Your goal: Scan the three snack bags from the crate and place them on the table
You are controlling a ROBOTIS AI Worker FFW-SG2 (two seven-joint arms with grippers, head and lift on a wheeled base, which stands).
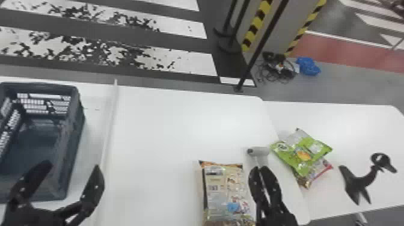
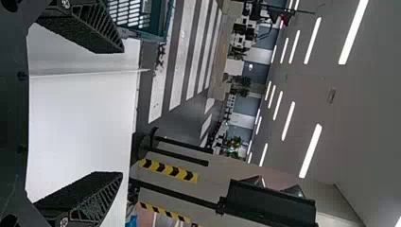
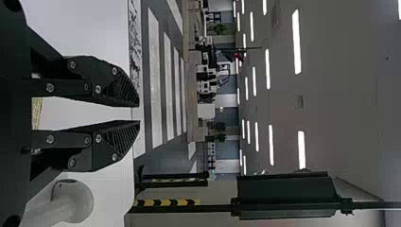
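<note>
Right gripper (image 1: 262, 169) has its two black fingers drawn almost together, a narrow gap between their tips and nothing held; I see it over the table (image 1: 168, 129). Left gripper (image 1: 70, 168) stands wide open and empty near the crate (image 1: 78, 108)'s near side.

The beige snack bag (image 1: 221, 187) is glossy and full-looking, with an orange and dark band along its far edge, pale printed panels and a blue patch. Off to the right, the green snack bag (image 1: 303, 154), yellow-orange picture up, overlaps the silvery red-edged snack bag (image 1: 322, 169).

From my head camera, the beige bag lies on the table just left of the right gripper; I can't tell if they touch. The overlapping pair sits beyond that gripper and to its right. A grey cylindrical device (image 1: 261, 151) rests just past its fingertips.

Lying flat, the beige bag points its banded end away from me, long axis running near to far. The green bag lies askew; I can't read its long axis.
</note>
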